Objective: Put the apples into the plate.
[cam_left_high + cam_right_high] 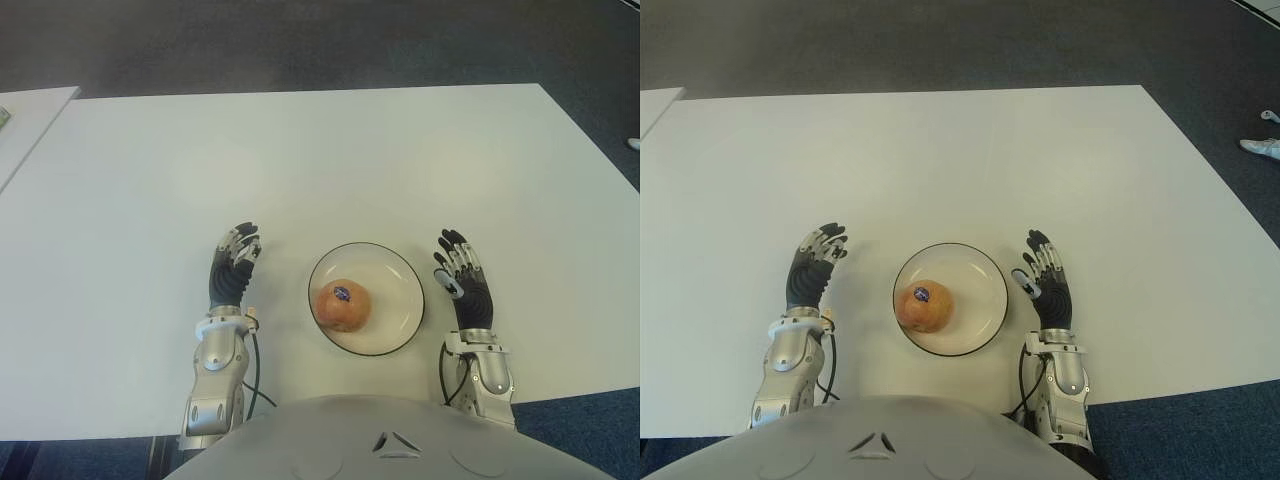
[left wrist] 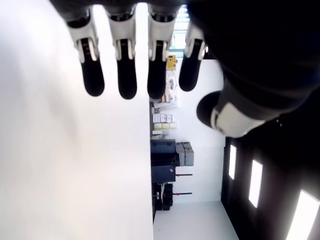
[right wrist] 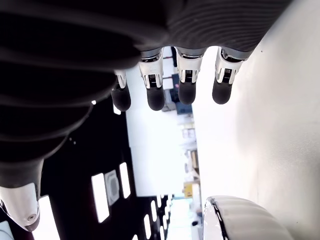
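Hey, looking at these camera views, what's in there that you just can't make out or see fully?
- Sticker on the apple: a small dark spot in the eye views, too small to read.
- Plate: in the right wrist view only a rim section shows, cut off by the frame edge.
- Object at the table's far left: cut by the left eye view's edge.
- Left hand and right hand: palms face away in the eye views.

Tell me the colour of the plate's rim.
Black rim on a white plate, clearest in the left eye view.
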Robot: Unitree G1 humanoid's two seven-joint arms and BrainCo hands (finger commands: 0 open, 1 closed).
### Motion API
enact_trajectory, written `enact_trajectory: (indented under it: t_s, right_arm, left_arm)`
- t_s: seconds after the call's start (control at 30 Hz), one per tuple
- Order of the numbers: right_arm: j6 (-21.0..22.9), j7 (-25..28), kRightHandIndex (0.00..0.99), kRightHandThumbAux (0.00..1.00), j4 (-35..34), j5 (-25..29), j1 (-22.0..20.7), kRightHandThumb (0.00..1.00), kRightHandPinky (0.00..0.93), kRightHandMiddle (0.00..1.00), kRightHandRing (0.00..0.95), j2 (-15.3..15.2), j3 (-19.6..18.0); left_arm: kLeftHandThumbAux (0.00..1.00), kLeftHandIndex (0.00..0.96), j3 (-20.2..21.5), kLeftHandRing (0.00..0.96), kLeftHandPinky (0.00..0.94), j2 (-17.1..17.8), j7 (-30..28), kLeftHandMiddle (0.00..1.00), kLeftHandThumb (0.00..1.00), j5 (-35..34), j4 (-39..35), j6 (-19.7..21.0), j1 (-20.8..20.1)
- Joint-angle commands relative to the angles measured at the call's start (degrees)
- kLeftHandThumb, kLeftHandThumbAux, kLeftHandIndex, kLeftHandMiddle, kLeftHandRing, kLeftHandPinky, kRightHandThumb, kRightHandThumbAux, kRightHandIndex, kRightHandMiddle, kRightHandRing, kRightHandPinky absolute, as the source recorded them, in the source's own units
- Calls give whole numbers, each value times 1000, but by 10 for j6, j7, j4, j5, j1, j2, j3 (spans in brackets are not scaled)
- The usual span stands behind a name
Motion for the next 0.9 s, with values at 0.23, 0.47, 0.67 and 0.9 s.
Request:
enact_trajectory:
  t_s: [0.23,0.47,0.67,0.9]
  right_arm:
    - [51,8,85,584,24,5,26,192,78,109,60,-6,-2]
    - [49,16,81,595,24,8,24,196,84,111,69,-9,-2]
    - [48,20,80,599,23,7,25,181,74,109,67,-8,-1]
    - [47,22,79,599,19,8,27,170,78,110,68,-5,1]
  left_arm:
    - [535,265,-17,198,198,-1,16,231,23,25,65,-70,45]
    - [529,244,-28,207,241,-6,12,224,42,21,66,-67,55]
    - [531,232,-35,222,259,-12,13,227,67,20,74,-81,57]
    - [535,236,-37,246,278,-4,4,251,73,13,95,-121,53]
